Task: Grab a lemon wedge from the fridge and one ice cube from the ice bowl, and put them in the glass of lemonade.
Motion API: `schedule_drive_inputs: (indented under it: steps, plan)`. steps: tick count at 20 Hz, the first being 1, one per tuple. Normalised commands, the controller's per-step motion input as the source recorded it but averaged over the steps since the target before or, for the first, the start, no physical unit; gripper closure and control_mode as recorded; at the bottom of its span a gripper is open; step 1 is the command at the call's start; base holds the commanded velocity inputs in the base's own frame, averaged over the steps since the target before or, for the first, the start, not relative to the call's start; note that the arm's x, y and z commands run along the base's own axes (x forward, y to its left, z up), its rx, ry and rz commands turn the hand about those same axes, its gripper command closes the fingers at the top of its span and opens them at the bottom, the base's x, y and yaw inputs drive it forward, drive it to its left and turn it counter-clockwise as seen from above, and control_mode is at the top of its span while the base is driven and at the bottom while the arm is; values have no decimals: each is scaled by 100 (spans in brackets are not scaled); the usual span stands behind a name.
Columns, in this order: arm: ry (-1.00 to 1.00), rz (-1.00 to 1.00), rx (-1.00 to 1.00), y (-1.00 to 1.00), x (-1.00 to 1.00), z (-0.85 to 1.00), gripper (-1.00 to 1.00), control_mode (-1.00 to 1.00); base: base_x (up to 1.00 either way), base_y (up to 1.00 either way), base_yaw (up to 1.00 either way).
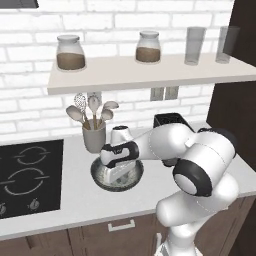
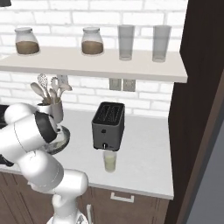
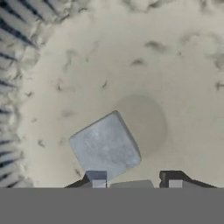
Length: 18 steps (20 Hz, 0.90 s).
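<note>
One ice cube is seen lying on the speckled floor of the ice bowl, just ahead of the gripper. The jaws are open. Being light, hard and likely slippery, it is best pinched across opposite flat faces.

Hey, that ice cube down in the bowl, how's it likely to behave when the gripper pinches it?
The ice cube looks smooth and flat-sided, so probably rigid but slippery. It sits off-centre to the fingertips, so it may skid across the ice bowl. Being small, it's likely light.
</note>
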Motion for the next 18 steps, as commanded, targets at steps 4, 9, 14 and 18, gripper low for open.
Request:
schedule_drive_inputs:
  steps: [4,9,14,18]
  plan:
    - [4,0,-1,6,0,-28,100,-100,0,0,0]
    - [1,0,0,5,0,-8,100,-100,0,0,0]
    - [0,0,0,20,0,1,100,-100,0,0,0]
    - [0,0,0,19,0,11,100,-100,0,0,0]
